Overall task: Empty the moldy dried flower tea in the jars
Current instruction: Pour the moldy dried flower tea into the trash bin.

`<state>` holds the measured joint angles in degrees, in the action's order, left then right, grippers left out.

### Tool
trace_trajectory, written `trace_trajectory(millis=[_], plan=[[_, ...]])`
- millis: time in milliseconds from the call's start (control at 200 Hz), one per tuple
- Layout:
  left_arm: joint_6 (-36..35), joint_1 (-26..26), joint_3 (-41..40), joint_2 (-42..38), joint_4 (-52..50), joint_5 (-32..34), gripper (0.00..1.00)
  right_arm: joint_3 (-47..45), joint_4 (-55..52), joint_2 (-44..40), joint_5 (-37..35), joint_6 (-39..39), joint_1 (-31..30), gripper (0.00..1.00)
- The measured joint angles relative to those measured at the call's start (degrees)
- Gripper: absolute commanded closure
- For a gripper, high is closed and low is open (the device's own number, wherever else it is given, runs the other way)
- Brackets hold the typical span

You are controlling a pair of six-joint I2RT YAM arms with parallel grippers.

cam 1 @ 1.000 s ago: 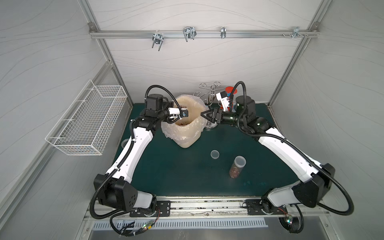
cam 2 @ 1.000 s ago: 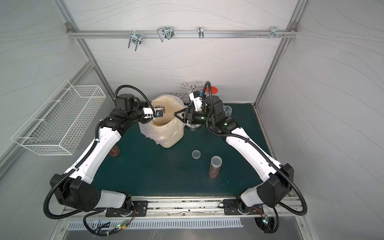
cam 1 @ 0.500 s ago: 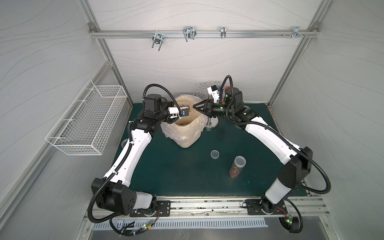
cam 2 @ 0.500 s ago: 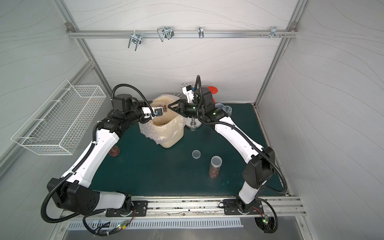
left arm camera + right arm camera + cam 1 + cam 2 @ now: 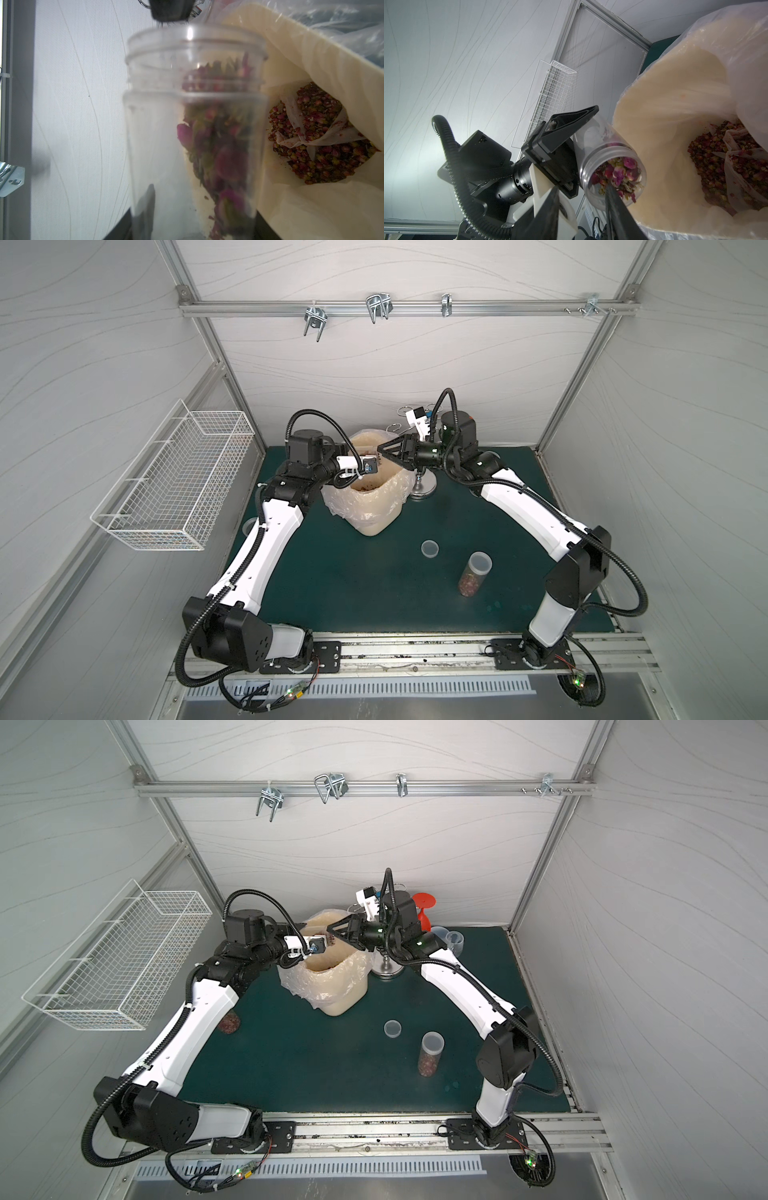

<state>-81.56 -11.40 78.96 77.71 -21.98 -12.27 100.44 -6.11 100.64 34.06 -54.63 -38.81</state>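
My left gripper is shut on a clear jar, lidless and tipped mouth-down over the cream bin. Moldy dried flower tea crowds the jar's mouth; more lies in the bin's bag. My right gripper stands open at that mouth, both fingertips just outside the rim. A tall lidded jar with tea stands front right. A third jar shows beside the left arm.
A loose round lid lies on the green mat near the tall jar. A metal stand base sits right of the bin, clear cups and a red piece behind it. A wire basket hangs on the left wall.
My right arm has swung left to the jar's mouth over the bin, and its jaws have narrowed. The left gripper has kept the jar tipped in place.
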Motion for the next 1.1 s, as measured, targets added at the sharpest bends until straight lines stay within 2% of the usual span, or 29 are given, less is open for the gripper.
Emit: trace_trajectory(millis=[460,635,785,935,1100], plan=[[0.0,0.0,-0.5,-0.1,0.0,-0.3,0.94,0.8,3.2,2.6,0.8,-4.5,-1.6,0.76],[0.3,0.1,-0.7,-0.2,0.7,-0.4,0.93,0.8,4.8,3.5,0.7,-6.6,-1.7,0.86],[1.1,0.2,-1.0,-0.4,1.2,-0.8,0.92,0.4,7.0,3.6,0.8,-8.5,-1.7,1.00],[1.7,0.3,-1.4,-0.4,2.5,-0.9,0.83,-0.4,9.2,3.6,1.0,-10.0,-1.6,1.00],[2.4,0.3,-2.1,-0.4,2.6,-0.9,0.64,-2.6,12.3,3.6,1.6,-11.6,-1.3,1.00]])
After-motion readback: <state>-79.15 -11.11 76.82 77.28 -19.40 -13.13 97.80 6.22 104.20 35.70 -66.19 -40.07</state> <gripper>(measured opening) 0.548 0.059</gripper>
